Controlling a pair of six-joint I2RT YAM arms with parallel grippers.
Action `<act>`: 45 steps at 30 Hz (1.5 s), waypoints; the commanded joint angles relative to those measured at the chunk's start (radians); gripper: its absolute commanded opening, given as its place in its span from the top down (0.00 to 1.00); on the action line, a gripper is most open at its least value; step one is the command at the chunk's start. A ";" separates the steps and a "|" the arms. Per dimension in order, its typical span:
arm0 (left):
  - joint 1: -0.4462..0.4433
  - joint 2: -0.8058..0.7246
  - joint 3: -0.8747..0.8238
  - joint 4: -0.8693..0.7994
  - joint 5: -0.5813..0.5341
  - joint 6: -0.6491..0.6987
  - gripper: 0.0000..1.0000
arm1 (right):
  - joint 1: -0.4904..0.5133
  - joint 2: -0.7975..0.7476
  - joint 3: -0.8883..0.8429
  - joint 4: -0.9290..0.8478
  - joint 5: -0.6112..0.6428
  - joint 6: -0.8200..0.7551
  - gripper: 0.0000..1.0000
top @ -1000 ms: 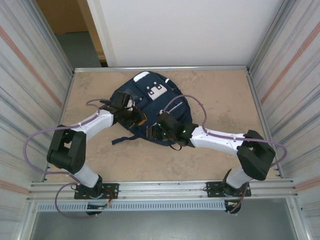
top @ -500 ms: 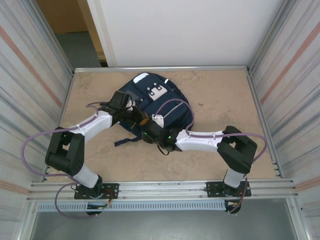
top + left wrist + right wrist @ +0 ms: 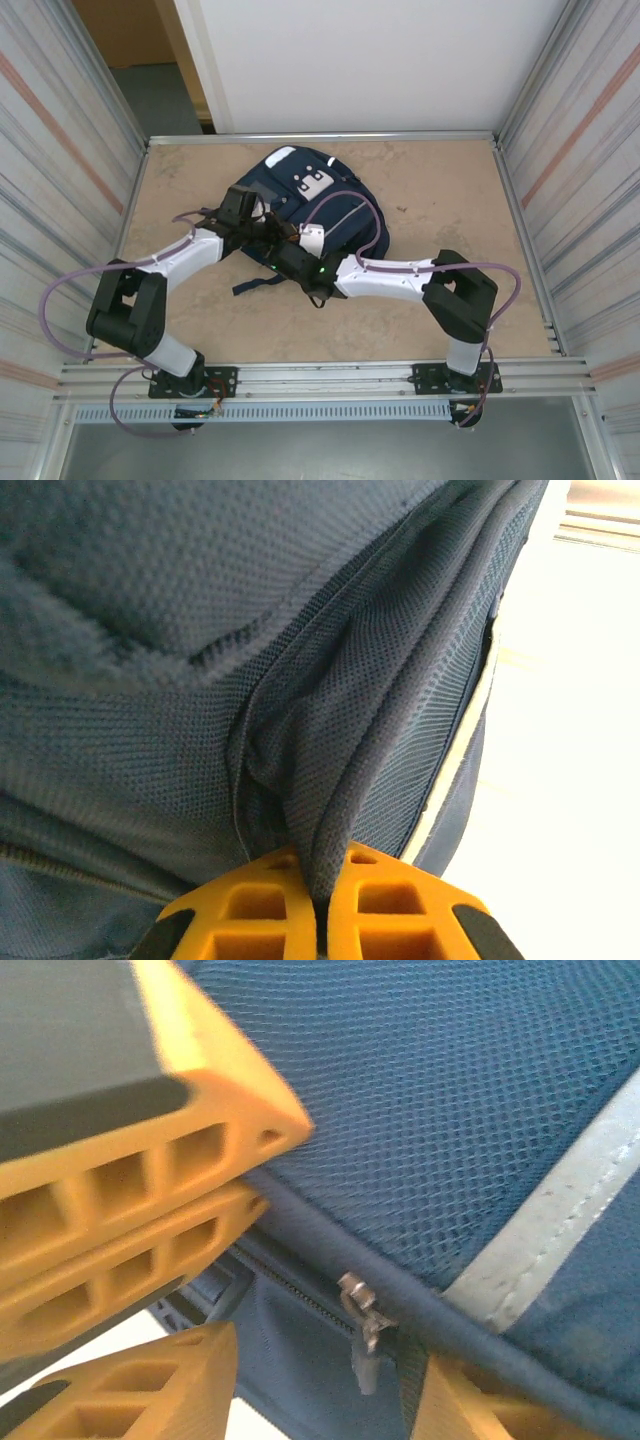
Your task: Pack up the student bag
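Far-centre of the table (image 3: 450, 200): bag (image 3: 318, 190), lying flat. The left gripper (image 3: 320, 885) is pinched shut on a fold of its fabric. The right gripper (image 3: 320, 1405) has swung left along the near edge, up beside the left one (fingers apart, zip pull (image 3: 362, 1332) between them). Reads as lining up to unzip; packing not begun.

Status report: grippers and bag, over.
Left gripper shut on a fold of the bag. Right gripper open at the zipper pull. Left fingers close beside it.
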 commanded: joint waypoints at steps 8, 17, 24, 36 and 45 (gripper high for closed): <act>-0.012 -0.058 0.003 -0.020 0.044 0.000 1.00 | -0.048 0.005 -0.028 -0.052 0.061 0.142 0.80; 0.061 0.015 0.009 -0.075 -0.044 0.124 1.00 | -0.079 -0.114 -0.138 -0.087 -0.189 0.029 1.00; 0.129 0.143 0.014 0.091 0.146 0.138 1.00 | -0.111 -0.179 -0.224 -0.141 -0.285 -0.054 1.00; 0.240 0.194 0.089 -0.071 0.129 0.276 1.00 | -0.260 -0.276 -0.218 -0.243 -0.419 -0.414 1.00; 0.303 0.251 0.306 -0.328 0.070 0.447 0.68 | -0.147 -0.166 -0.038 -0.101 -0.558 -0.632 1.00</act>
